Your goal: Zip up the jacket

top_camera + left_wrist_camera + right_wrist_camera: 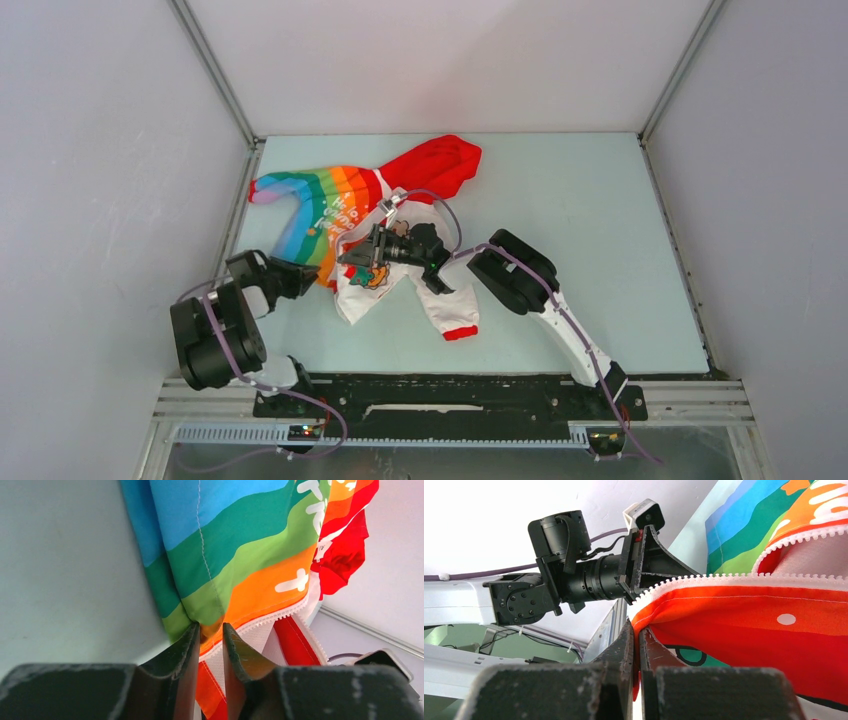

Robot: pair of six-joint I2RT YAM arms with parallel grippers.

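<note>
The jacket lies open on the table. Its rainbow half is at the left, the red hood at the back and the white cartoon half at the front. My left gripper is closing on the rainbow half's bottom edge, and the wrist view shows the fabric fold between the tips. My right gripper is shut on the zippered edge near the middle of the jacket. The white zipper teeth run apart on both edges, also in the right wrist view.
The pale table is bounded by white walls at the back and both sides. A black mounting rail runs along the near edge. The left arm's wrist sits close in front of the right gripper.
</note>
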